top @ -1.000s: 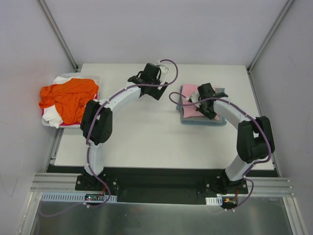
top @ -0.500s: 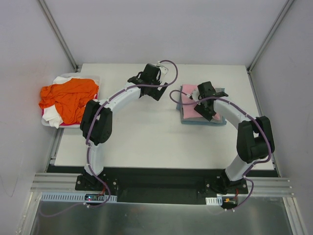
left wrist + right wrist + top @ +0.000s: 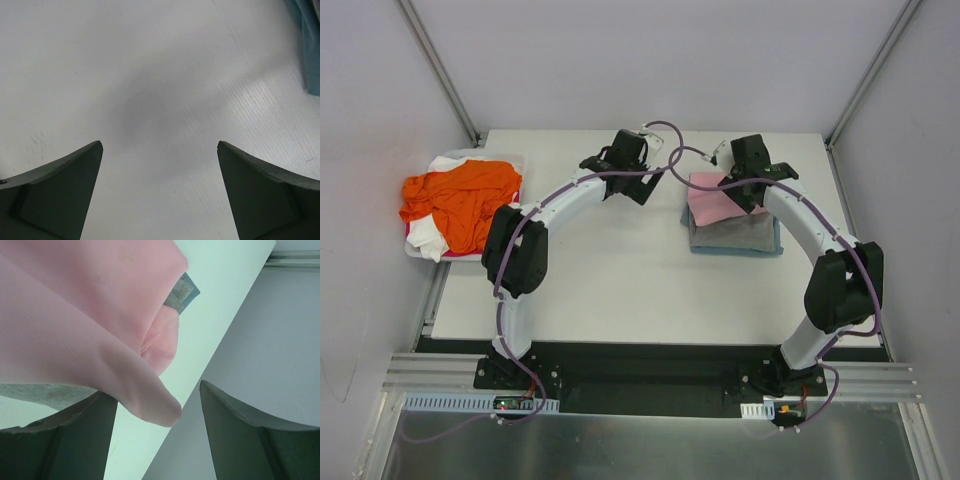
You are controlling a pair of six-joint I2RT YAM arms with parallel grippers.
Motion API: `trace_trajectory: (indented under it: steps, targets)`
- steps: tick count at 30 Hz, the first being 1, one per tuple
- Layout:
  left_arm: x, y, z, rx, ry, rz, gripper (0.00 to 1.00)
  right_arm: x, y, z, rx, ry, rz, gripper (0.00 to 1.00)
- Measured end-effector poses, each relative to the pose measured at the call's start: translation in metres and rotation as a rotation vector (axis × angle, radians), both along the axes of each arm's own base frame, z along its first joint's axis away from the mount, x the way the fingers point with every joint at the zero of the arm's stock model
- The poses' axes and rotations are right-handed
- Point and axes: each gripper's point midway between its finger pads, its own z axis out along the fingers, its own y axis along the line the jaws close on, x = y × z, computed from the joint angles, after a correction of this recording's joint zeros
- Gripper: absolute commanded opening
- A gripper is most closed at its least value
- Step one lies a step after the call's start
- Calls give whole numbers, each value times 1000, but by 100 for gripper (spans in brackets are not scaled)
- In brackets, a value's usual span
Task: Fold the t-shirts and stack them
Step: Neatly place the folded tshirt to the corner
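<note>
White tabletop [image 3: 610, 280] carries a stack at right: pink shirt [image 3: 712, 198] on grey-blue shirt [image 3: 740, 235]. Right tool [image 3: 157, 389], fingers apart, hangs at the stack's far edge, with pink cloth draped against one finger. Left tool [image 3: 159, 146], also apart, hovers over the tabletop beside the stack. Orange shirt [image 3: 460, 200] and white shirt [image 3: 428, 242] lie crumpled far left.

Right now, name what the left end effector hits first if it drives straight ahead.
Probably bare table; the open left end effector points at it, grey-blue t-shirt lying aside.
</note>
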Motion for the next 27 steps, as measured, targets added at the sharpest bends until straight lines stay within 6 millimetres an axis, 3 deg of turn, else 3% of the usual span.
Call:
trace_trajectory:
  steps: [16,27]
  targets:
    - [0,-1,1,-9,-1,4,99,-13,1,-2,-21,49,11,69]
    - [1,-1,1,-13,-2,5,99,-16,22,40,-10,-33,53,70]
